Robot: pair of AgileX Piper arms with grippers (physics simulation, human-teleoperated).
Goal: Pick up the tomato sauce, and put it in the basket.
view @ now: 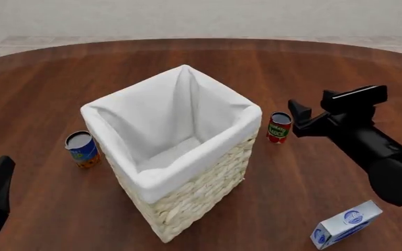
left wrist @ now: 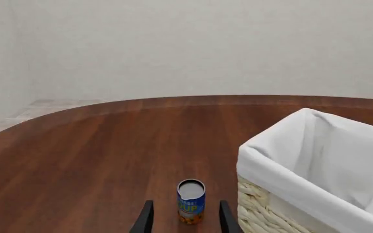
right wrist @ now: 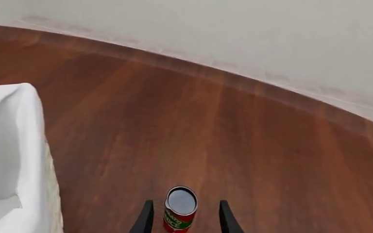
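Both grippers stand open. Only the right wrist view shows the right gripper (right wrist: 182, 219) framing the tomato sauce can (right wrist: 180, 209); the front view adds the basket (view: 187, 172) beside it.

High front view over table (view: 305, 78), 2 low wrist views, all sharing basket (view: 180, 151)

The table (view: 61, 78) is of dark reddish-brown wood, with the grain running in long planks, and its far edge is curved. Behind it stands a plain wall (left wrist: 206, 43) of pale grey-white colour with a slightly rough surface. Between the table edge and the wall one sees a narrow strip of light tiled floor (left wrist: 50, 104). The light is soft and even, without any strong shadow.
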